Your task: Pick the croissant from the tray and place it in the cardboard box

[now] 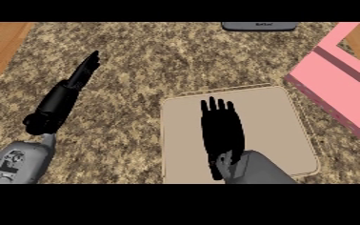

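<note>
We see R hand (222, 128) flat, fingers straight, over the beige square tray (281, 119); L hand (83, 74) straight-fingered above speckled granite counter (155, 52), pink box (330, 83) at right.

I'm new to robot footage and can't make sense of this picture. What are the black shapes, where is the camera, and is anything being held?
The camera sits at the robot's head and looks steeply down at a speckled stone counter. The two grey tubes coming in from the bottom are its forearms, each ending in a black hand.

The right hand lies flat, fingers straight, over a beige tray. It may hide something beneath it; no croissant can be seen in this picture.

The left hand is at the left, fingers straight and pointing up the picture, above bare counter. It holds nothing.

At the right edge is a pink box, only partly in the picture. At the top edge a dark grey object shows only in part; I cannot tell what it is.
</note>
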